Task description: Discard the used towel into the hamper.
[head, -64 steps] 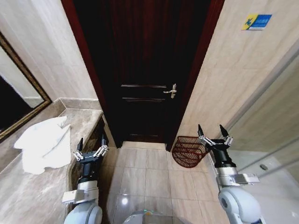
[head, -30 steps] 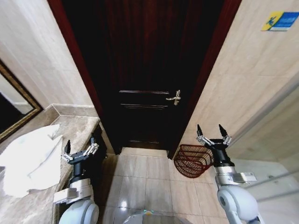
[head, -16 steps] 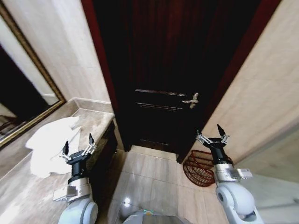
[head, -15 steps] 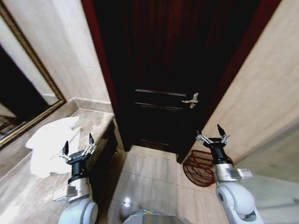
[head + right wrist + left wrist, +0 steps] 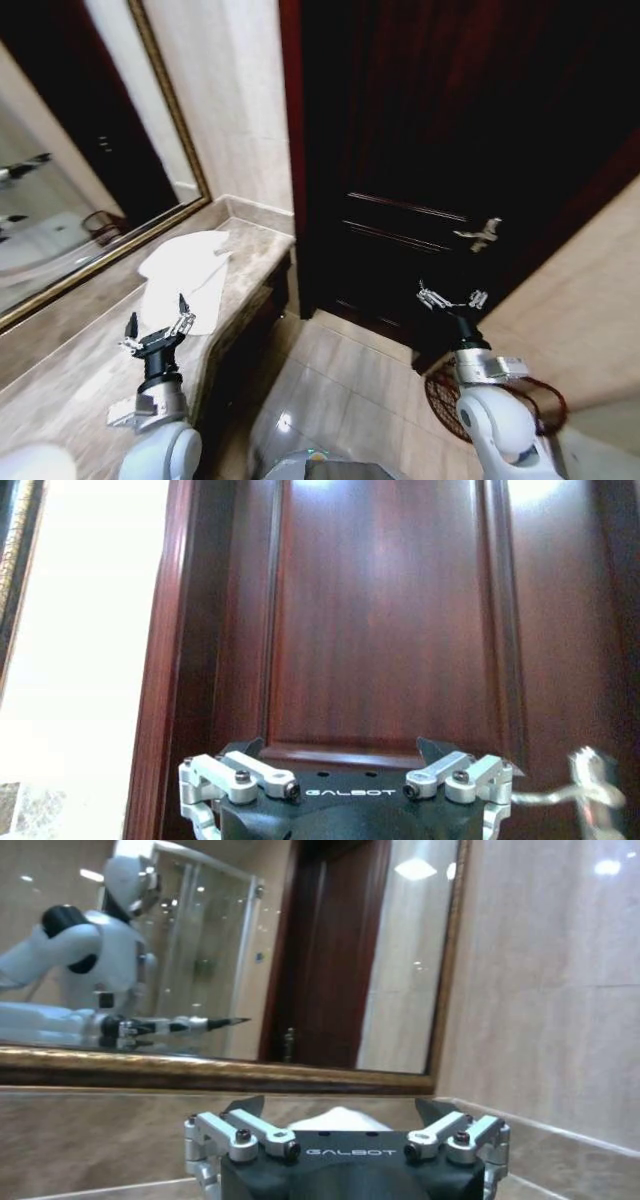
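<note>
A crumpled white towel lies on the marble counter below the mirror; a bit of the towel peeks over the left wrist. My left gripper is open, held above the counter just short of the towel's near edge. The left gripper points at the mirror wall. The dark red wire hamper stands on the floor at the right, mostly hidden behind my right arm. My right gripper is open, held up before the dark door. The right gripper holds nothing.
A dark wooden door with a metal lever handle fills the middle. A gold-framed mirror hangs over the counter at the left. Tiled floor lies between the counter and the hamper. A beige wall is on the right.
The whole head view has swung left: the counter, towel and mirror now sit more centrally and the hamper has slid to the lower right. Both grippers stay open and raised.
</note>
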Robot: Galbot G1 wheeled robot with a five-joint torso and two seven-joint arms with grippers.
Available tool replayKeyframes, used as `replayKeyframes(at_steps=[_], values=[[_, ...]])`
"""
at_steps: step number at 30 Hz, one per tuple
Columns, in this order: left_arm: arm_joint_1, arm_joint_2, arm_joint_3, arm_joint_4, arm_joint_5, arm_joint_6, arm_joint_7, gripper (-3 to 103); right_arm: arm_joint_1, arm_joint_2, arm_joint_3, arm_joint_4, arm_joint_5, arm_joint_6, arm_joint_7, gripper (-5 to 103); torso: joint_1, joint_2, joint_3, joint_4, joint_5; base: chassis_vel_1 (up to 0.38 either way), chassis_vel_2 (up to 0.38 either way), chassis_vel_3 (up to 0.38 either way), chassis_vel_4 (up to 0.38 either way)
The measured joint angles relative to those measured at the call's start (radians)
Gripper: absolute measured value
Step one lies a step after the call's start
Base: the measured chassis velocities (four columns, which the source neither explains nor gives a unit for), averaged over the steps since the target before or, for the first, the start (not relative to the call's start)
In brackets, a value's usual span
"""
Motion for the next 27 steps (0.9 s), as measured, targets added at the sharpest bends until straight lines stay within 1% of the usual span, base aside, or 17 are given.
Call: replayKeyframes(at_steps=[2, 3, 4, 5, 6, 8, 9, 12, 13, 17, 18, 21, 22, 23, 25, 26, 27], values=[[-0.012, 0.016, -0.011, 0.017, -0.01, 0.01, 0.017, 100, 0.014, -0.001, -0.006, -0.019, -0.046, 0.027, 0.035, 100, 0.0, 0.0, 0.0, 0.0, -0.0001, 0.078, 0.091, 0.095, 0.065], [-0.016, 0.026, -0.015, 0.023, -0.016, 0.026, 0.021, 100, 0.016, -0.001, -0.006, -0.024, -0.054, 0.033, 0.036, 100, 0.0, 0.0, 0.0, 0.0, -0.0002, 0.061, 0.055, 0.067, 0.056], [-0.016, 0.026, -0.015, 0.023, -0.016, 0.026, 0.021, 100, 0.016, -0.001, -0.006, -0.024, -0.054, 0.033, 0.036, 100, 0.0, 0.0, 0.0, 0.0, -0.0002, 0.061, 0.055, 0.067, 0.056], [-0.02, 0.039, -0.02, 0.028, -0.026, 0.044, 0.024, 100, 0.015, -0.001, -0.003, -0.025, -0.055, 0.036, 0.026, 100, 0.0, 0.0, 0.0, 0.0, 0.0001, 0.039, 0.055, 0.067, 0.02], [-0.025, 0.06, -0.027, 0.035, -0.049, 0.068, 0.03, 100, 0.01, -0.001, 0.004, -0.025, -0.048, 0.042, -0.007, 100, 0.0, 0.0, 0.0, -0.0003, 0.0001, 0.0, 0.0, 0.0, 0.0], [-0.038, 0.115, -0.041, 0.044, -0.116, 0.127, 0.054, 100, -0.005, -0.001, 0.011, -0.019, -0.02, 0.046, -0.054, 100, 0.0, 0.0, 0.0, -0.0009, -0.0001, 0.0, 0.0, 0.0, 0.0], [-0.038, 0.115, -0.041, 0.044, -0.116, 0.127, 0.054, 100, -0.005, -0.001, 0.011, -0.019, -0.02, 0.046, -0.054, 100, 0.0, 0.0, 0.0, -0.0009, -0.0001, 0.0, 0.0, 0.0, 0.0], [-0.069, 0.203, -0.07, 0.059, -0.218, 0.2, 0.081, 100, -0.015, 0.003, 0.01, -0.002, 0.015, 0.045, -0.077, 100, 0.0, 0.0, 0.0, -0.0009, -0.0001, 0.0, 0.0, 0.0, 0.0], [-0.069, 0.203, -0.07, 0.059, -0.218, 0.2, 0.081, 100, -0.015, 0.003, 0.01, -0.002, 0.015, 0.045, -0.077, 100, 0.0, 0.0, 0.0, -0.0009, -0.0001, 0.0, 0.0, 0.0, 0.0], [-0.122, 0.304, -0.09, 0.128, -0.299, 0.249, 0.11, 100, -0.019, 0.012, 0.013, -0.002, 0.037, 0.049, -0.101, 100, 0.0, 0.0, 0.0, -0.0003, -0.0002, 0.0, 0.0, 0.0, 0.0], [-0.122, 0.304, -0.09, 0.128, -0.299, 0.249, 0.11, 100, -0.019, 0.012, 0.013, -0.002, 0.037, 0.049, -0.101, 100, 0.0, 0.0, 0.0, -0.0003, -0.0002, 0.0, 0.0, 0.0, 0.0], [-0.192, 0.387, -0.079, 0.212, -0.339, 0.277, 0.134, 100, -0.024, 0.012, 0.016, -0.008, 0.05, 0.043, -0.111, 100, 0.0, 0.0, 0.0, -0.0003, -0.0003, 0.0, 0.0, 0.0, 0.0], [-0.192, 0.387, -0.079, 0.212, -0.339, 0.277, 0.134, 100, -0.024, 0.012, 0.016, -0.008, 0.05, 0.043, -0.111, 100, 0.0, 0.0, 0.0, -0.0003, -0.0003, 0.0, 0.0, 0.0, 0.0], [-0.219, 0.413, -0.069, 0.239, -0.348, 0.282, 0.143, 103, -0.023, 0.011, 0.016, -0.016, 0.047, 0.045, -0.111, 100, 0.0, 0.0, 0.0, -0.0003, -0.0004, 0.0, 0.0, 0.0, 0.0], [-0.284, 0.475, -0.038, 0.301, -0.369, 0.291, 0.156, 97, -0.025, 0.011, 0.019, -0.027, 0.031, 0.045, -0.106, 100, 0.0, 0.0, 0.0, -0.0006, -0.0001, 0.0, 0.0, 0.0, 0.0], [-0.284, 0.475, -0.038, 0.301, -0.369, 0.291, 0.156, 97, -0.025, 0.011, 0.019, -0.027, 0.031, 0.045, -0.106, 100, 0.0, 0.0, 0.0, -0.0006, -0.0001, 0.0, 0.0, 0.0, 0.0], [-0.304, 0.493, -0.026, 0.322, -0.373, 0.292, 0.16, 97, -0.027, 0.012, 0.021, -0.03, 0.026, 0.045, -0.105, 100, 0.0, 0.0, 0.0, -0.0006, -0.0003, 0.0, 0.0, 0.0, 0.0]])
